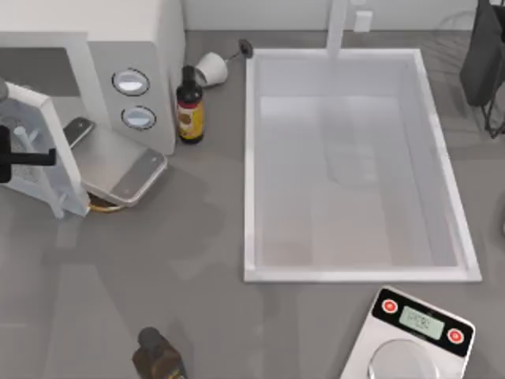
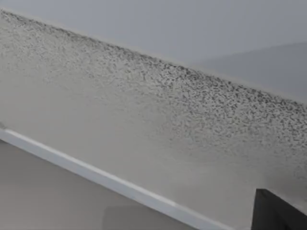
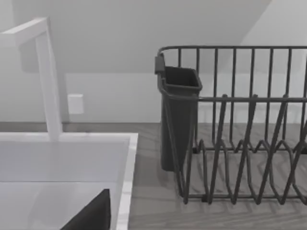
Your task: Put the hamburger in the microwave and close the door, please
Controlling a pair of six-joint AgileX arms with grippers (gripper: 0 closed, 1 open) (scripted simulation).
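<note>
The white microwave stands at the table's back left, its dark cavity to the left of two round silver dials. Its door is swung out in front of the cavity, white frame toward me. A grey-silver panel with rounded corners lies beside the frame. My left gripper is black and sits against the white frame. The left wrist view is close on a speckled surface with a white edge strip. An orange-yellow sliver peeks from under the grey panel. The hamburger is hidden. My right arm is facing the dish rack.
A white sink with a faucet takes up the middle and right. One brown bottle stands by the microwave, another at the front edge. There is also a white cup, a silver scale and a dark dish rack.
</note>
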